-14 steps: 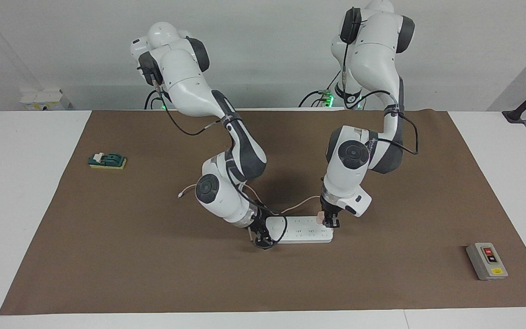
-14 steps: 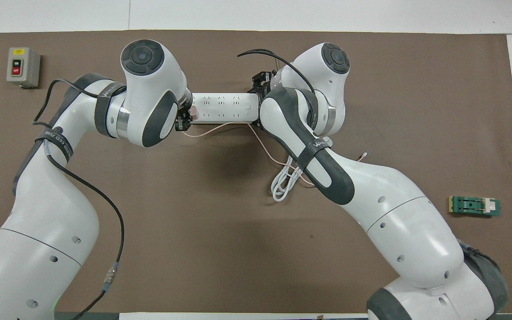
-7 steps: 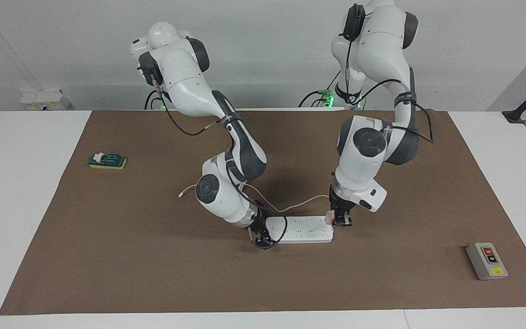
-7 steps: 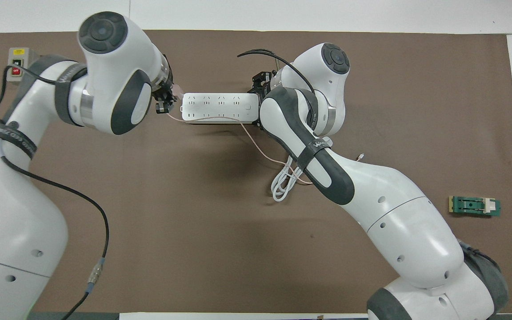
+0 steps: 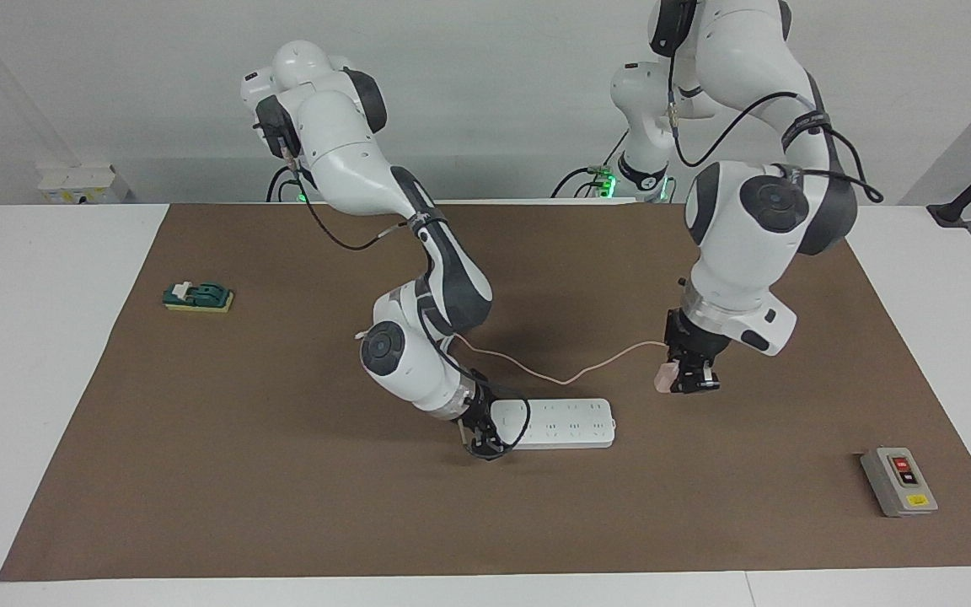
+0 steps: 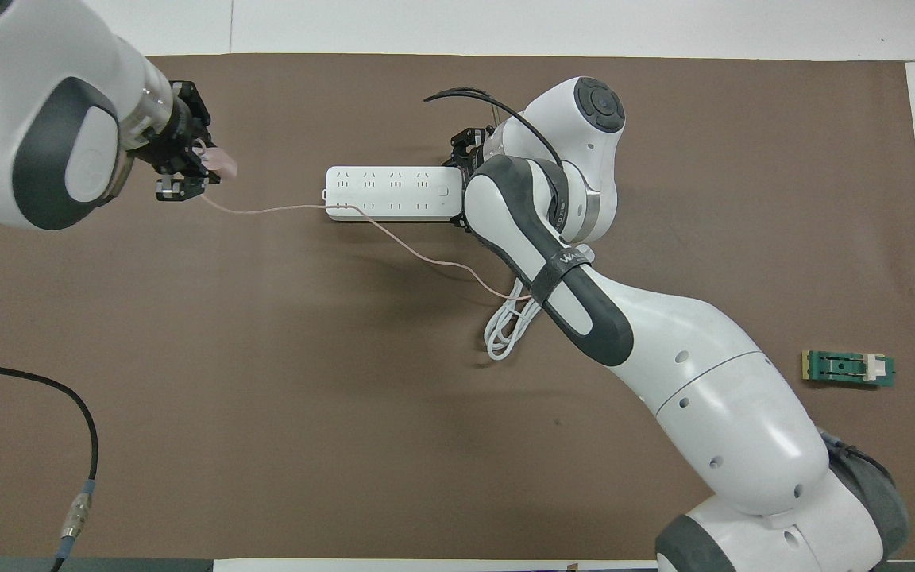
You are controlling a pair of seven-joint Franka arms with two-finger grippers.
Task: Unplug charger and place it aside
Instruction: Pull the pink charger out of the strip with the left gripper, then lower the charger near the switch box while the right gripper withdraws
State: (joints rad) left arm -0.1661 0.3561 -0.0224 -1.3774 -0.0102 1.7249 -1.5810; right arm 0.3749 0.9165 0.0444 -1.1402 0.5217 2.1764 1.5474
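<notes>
The pale-pink charger (image 5: 663,378) is out of the white power strip (image 5: 561,421) and held in my left gripper (image 5: 688,384), which is shut on it above the brown mat, off the strip's end toward the left arm's side. In the overhead view the charger (image 6: 225,164) sticks out of the left gripper (image 6: 187,179). Its thin pink cable (image 6: 410,250) runs from there across the strip's (image 6: 390,193) edge to under the right arm. My right gripper (image 5: 481,438) is down on the strip's other end, its fingers either side of it.
A coil of white cord (image 6: 505,330) lies nearer to the robots than the strip. A grey switch box (image 5: 898,480) sits near the mat's corner at the left arm's end. A green and yellow block (image 5: 197,296) lies toward the right arm's end.
The left gripper pulled the charger out of the strip's end socket, lifted it and carried it toward the left arm's end of the table, drawing the cable out. The right arm and strip stayed still.
</notes>
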